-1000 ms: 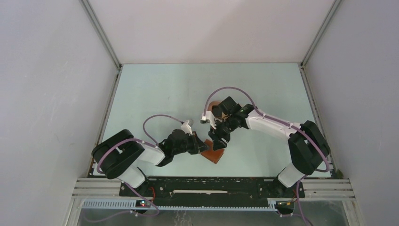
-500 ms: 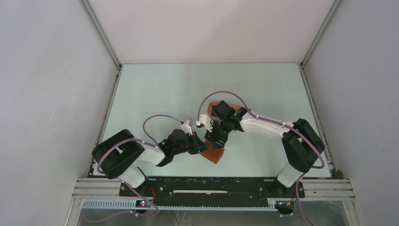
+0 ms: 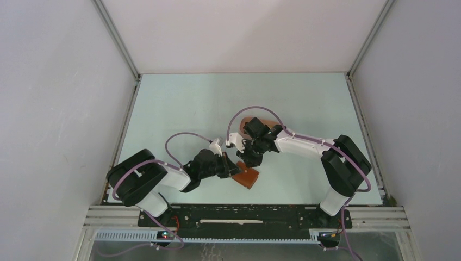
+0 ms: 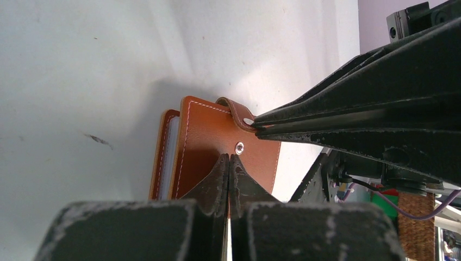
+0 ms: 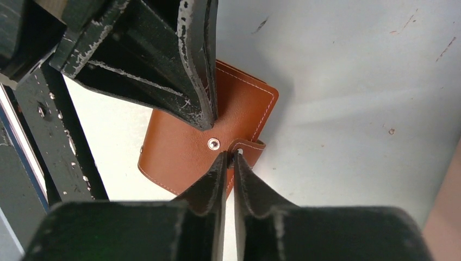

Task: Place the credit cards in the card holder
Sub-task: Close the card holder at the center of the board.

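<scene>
The card holder [image 3: 248,177], a reddish-brown leather wallet [image 4: 209,138], lies folded on the table near the front. Its snap tab [image 5: 247,148] is undone and curls up off the cover. My right gripper [image 5: 230,156] is shut on the end of that tab, and its fingers [image 4: 348,117] come in from the right in the left wrist view. My left gripper [image 4: 229,157] is shut with nothing between its fingers, its tips resting on the cover just below the snap stud [image 4: 239,147]. No credit cards are in view.
A pink oval tray [image 3: 255,120] sits just behind the right wrist, mostly hidden by the arm. The black base rail [image 3: 244,215] runs along the table's near edge, close to the card holder. White walls enclose the table on three sides.
The right arm has moved left and down to the card holder, and its jaws have closed from wide apart onto the snap tab. The left arm has stayed still.
</scene>
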{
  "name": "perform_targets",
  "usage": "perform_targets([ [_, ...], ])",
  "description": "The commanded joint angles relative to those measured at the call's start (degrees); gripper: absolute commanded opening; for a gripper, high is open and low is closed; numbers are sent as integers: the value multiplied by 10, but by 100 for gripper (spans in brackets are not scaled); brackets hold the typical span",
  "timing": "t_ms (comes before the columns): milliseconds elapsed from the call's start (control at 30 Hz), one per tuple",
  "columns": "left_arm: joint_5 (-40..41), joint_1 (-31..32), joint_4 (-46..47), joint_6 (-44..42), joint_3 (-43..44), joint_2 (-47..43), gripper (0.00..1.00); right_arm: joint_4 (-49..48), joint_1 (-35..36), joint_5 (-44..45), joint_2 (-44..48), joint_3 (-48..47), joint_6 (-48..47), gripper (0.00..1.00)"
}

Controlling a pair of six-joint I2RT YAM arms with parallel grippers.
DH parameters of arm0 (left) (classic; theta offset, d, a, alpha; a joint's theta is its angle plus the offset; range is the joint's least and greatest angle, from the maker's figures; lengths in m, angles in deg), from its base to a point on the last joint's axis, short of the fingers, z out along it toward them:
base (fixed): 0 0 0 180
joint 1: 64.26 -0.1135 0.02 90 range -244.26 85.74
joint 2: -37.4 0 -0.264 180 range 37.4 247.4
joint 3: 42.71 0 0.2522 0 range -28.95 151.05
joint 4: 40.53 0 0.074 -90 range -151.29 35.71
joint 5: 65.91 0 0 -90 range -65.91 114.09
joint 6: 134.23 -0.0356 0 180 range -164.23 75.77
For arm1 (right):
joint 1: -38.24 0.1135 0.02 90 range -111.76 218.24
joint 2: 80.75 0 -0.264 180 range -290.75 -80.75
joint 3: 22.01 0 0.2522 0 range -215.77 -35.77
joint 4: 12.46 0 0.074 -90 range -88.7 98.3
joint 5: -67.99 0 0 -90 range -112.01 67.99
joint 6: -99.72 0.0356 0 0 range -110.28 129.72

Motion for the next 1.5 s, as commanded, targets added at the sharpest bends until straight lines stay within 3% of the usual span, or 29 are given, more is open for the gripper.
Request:
perform_targets([
  [0,10,4,-51,-11,-20,18,0,3,6,-18,5,-10,-4,8],
  [100,9,3,-51,-11,-19,18,0,6,5,-22,6,-9,-7,0],
  [300,11,4,-51,-10,-20,15,0,2,3,-17,9,-9,5,0],
  [733,12,3,-51,-8,-21,14,0,15,-22,-92,22,-11,16,0],
  [1467,13,4,-50,-8,-25,10,0,27,3,-68,-20,-20,16,0],
])
